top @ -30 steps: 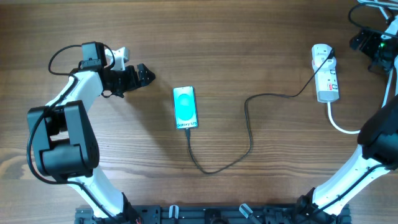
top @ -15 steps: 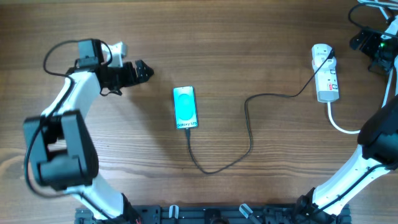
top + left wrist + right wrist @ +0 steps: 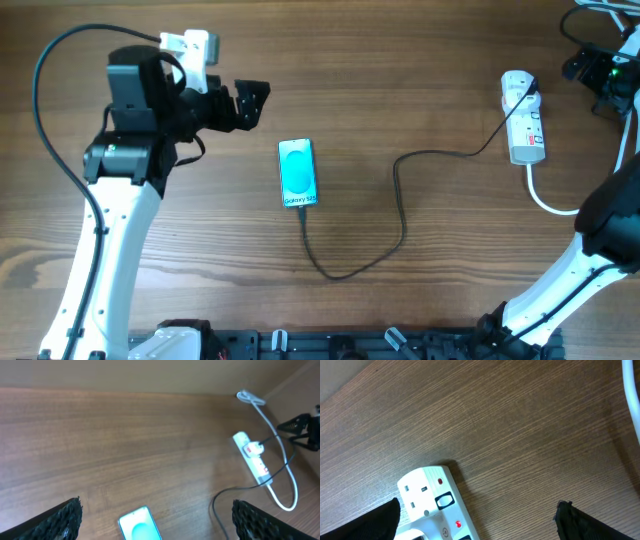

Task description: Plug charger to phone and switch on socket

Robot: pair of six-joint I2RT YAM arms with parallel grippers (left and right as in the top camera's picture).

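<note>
Jaws of the left claw (image 3: 250, 105) stand fully apart with nothing between them, in the upper left of the overhead view. The phone (image 3: 298, 172) lies flat below and to the right of it, near but apart, its turquoise screen up. In the left wrist view the phone shows at the bottom edge, between the two fingers (image 3: 55, 520). From the phone's lower end the charger (image 3: 402, 205) loops down, right and up to the socket (image 3: 525, 122); whether its tip sits in the port is too small to tell. The right claw (image 3: 590, 80), equally wide and empty, hovers in the upper right corner, just right of the socket. Its wrist view has the socket's end at the bottom left, two red marks (image 3: 440, 481) showing. A white cord (image 3: 548, 200) leaves the socket's lower end across the table (image 3: 450, 300).
</note>
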